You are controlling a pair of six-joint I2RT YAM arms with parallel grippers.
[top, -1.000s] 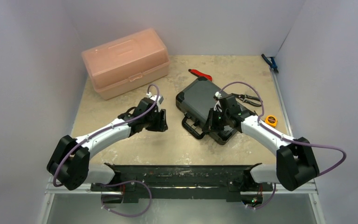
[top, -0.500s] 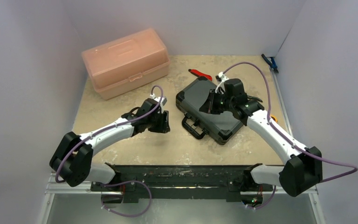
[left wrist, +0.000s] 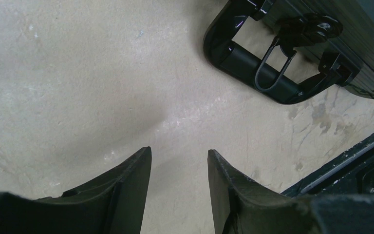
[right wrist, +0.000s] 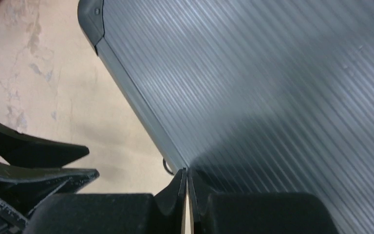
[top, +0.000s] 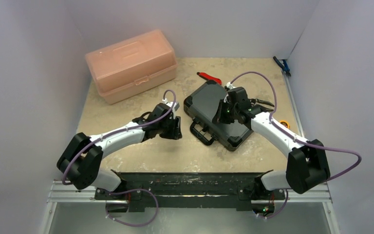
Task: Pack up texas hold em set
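With the black ribbed plastic briefcase [top: 202, 105] lying closed right of centre, the pressed-together right gripper [right wrist: 187, 173] is hovering at its lid while the spread, empty left gripper [left wrist: 179, 153] is facing its near latch [left wrist: 309, 27], probably to be fastened next.

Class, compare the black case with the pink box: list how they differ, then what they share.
The black case is flat and dark; the pink box is taller and pale. The case lies mid-table with the right gripper over its lid; the box sits alone at the far left. Both are closed.
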